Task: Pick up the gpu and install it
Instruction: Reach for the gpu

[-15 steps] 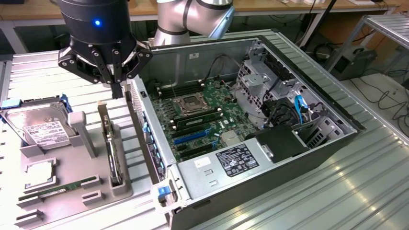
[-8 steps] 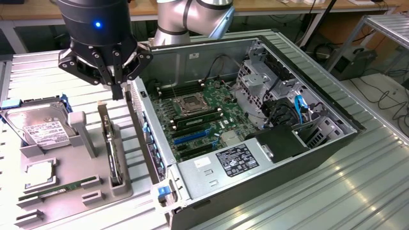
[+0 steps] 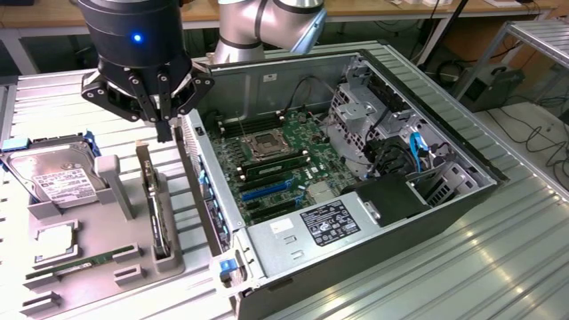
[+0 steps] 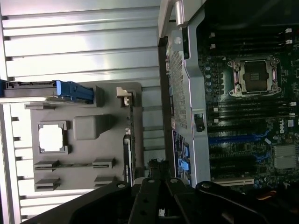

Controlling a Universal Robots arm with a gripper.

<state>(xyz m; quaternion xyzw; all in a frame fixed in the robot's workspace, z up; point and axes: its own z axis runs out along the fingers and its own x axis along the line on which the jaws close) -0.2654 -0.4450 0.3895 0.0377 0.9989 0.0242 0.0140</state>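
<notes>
Gripper (image 3: pixel 162 133): fingers pressed together, nothing between them. It hangs tips-down just outside the open computer case (image 3: pixel 266 77), close against the case's near side wall and above the gap between that wall and the grey holder tray (image 3: pixel 106 227).

The gpu (image 3: pixel 156 207): standing on its long edge in the tray's slot, running parallel to the case's side wall and just beside it. Untouched, not yet lifted. The fingertips sit above the card's far end and a little toward the case from it, not over the card's top edge. The wrist view agrees: the card is seen edge-on and the fingertips are offset to its case side.

Other parts, all farther from the case than the gpu: a hard drive (image 3: pixel 55 177) with a white label, a square processor (image 3: pixel 55 239) and a slim RAM stick (image 3: pixel 82 263), each in its own seat in the tray.

Inside the case: the motherboard (image 3: pixel 276 167) lies open, with a blue expansion slot (image 3: pixel 266 191) on the half nearer the tray.

Step in hand, as I judge it: the approach to the pick. To do it well the fingers have to part before they come down. They should shift away from the case wall until they straddle the card's upper edge, with the pads on board and shroud, clear of the fan. The case wall is very near, so there is little room for error on that side. A grip nearer the card's middle would lift it level out of its slot.
</notes>
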